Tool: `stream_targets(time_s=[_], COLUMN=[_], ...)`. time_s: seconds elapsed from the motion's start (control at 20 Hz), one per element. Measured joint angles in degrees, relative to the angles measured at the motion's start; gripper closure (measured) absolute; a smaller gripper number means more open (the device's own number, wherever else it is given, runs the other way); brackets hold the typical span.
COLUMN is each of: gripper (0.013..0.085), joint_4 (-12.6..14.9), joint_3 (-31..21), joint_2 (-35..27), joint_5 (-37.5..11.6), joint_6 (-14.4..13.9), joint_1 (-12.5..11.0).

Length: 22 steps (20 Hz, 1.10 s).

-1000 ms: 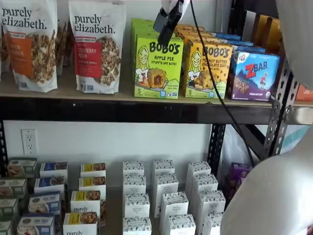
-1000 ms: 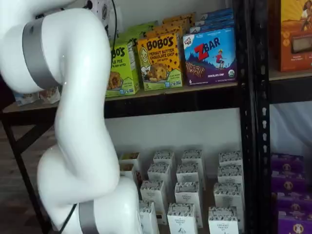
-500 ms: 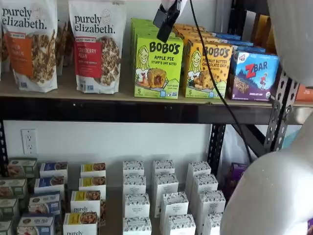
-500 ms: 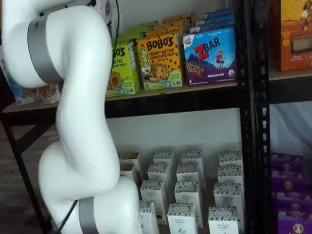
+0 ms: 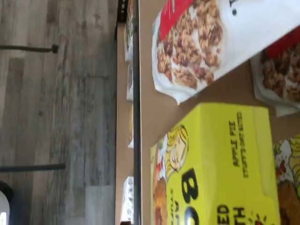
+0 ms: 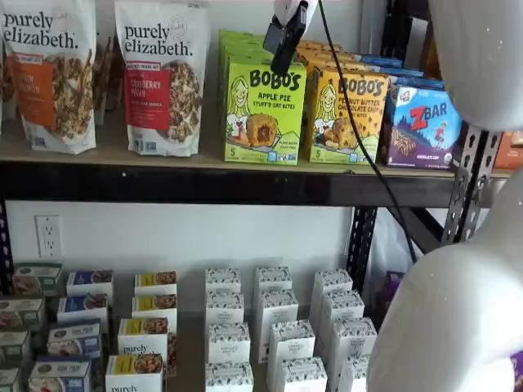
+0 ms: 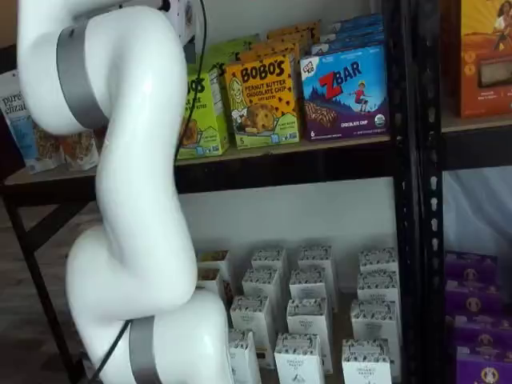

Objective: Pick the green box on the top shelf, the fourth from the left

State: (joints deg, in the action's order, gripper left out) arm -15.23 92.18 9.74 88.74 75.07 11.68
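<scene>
Tan shelving on dark steel uprights, gripper poised above a green carton.

On the top shelf (image 6: pixel 122 155) the green box (image 6: pixel 263 114) stood upright at upper centre of a shelf view, printed face to the front, long axis vertical, a row of like cartons behind it; the orange box (image 6: pixel 347 116) touched its right side and a granola bag (image 6: pixel 163 77) stood just beside its left; the gripper (image 6: pixel 286 41) hung over its top front edge, fingers seen side-on, released and holding nothing; a risk, as I judge it, was a finger catching the orange box or the bag, tipping the carton forward off the shelf.
</scene>
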Motion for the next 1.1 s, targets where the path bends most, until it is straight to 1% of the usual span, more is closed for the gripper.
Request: stream_targets(time_s=[0.25, 0.55, 0.95, 1.1], gripper=[0.0130, 0.0130, 0.0130, 0.0130], joint_4=[1.71, 2.95, 4.68, 4.90], joint_3=[0.66, -0.21, -0.30, -0.85], joint_2=[-1.25, -1.61, -2.56, -2.56], joint_5=[1.16, 0.86, 0.98, 0.50], joint_6=[1.11, 2.09, 2.51, 2.58], joint_1=[-0.66, -1.18, -1.16, -1.11])
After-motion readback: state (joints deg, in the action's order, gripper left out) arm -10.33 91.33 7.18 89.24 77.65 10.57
